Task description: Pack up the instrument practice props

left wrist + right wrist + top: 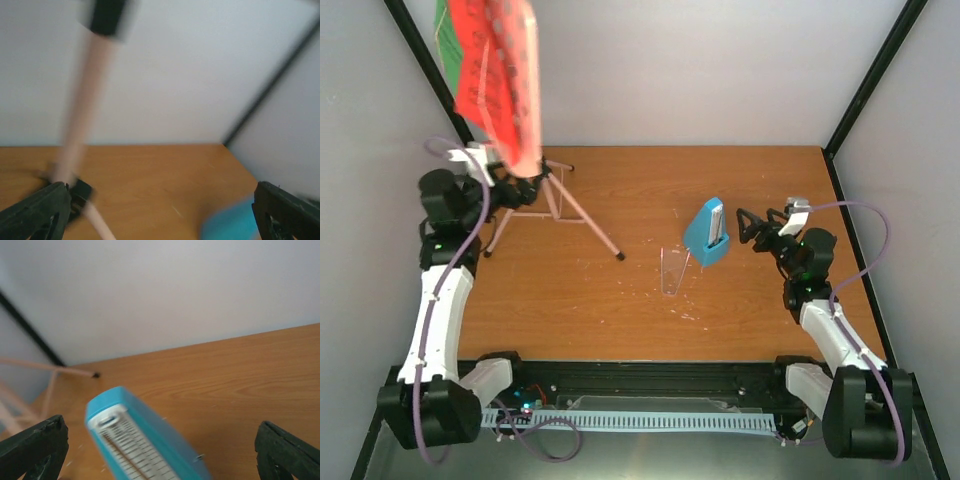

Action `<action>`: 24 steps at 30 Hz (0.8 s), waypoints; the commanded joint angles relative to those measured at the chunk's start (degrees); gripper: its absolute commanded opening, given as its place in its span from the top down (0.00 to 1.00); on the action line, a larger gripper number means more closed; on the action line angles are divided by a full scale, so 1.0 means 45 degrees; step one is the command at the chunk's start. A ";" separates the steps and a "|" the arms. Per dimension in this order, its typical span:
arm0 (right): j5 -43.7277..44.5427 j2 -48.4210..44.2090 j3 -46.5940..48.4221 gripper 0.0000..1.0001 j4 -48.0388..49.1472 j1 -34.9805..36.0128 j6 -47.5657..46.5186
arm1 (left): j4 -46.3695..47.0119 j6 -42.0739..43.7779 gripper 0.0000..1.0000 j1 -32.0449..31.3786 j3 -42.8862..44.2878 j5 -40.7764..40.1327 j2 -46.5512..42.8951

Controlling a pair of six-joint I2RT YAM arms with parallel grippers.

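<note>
The pink music stand rises at the back left on its tripod legs. Its hole-punched desk carries a red sheet with a green sheet behind it. My left gripper is open beside the stand's pole. In the left wrist view the blurred pole passes close to my left finger. The blue metronome stands mid-table, and its clear cover lies in front of it. My right gripper is open just right of the metronome, with nothing held.
White walls with black frame posts enclose the wooden table. A stand leg's black foot reaches toward mid-table. The arm bases and a cable rail line the near edge.
</note>
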 commanded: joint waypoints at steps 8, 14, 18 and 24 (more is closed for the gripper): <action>-0.3963 0.2212 0.0465 0.00 0.1295 0.1091 -0.0715 | -0.1828 0.4050 0.01 -0.3871 -0.1414 0.0304 -0.0039; -0.2192 0.2094 0.0369 0.00 0.0724 0.1809 -0.1546 | -0.1690 0.3844 0.01 -0.3867 -0.1509 0.0406 -0.0174; 0.0138 0.1867 0.0288 0.01 0.0092 0.1811 -0.1534 | -0.1816 0.3794 0.01 -0.3867 -0.1505 -0.0105 -0.0249; 0.0428 0.2839 0.0800 0.04 -0.0211 0.1811 -0.1600 | -0.1843 0.3891 0.00 -0.3857 -0.1593 -0.0595 -0.0540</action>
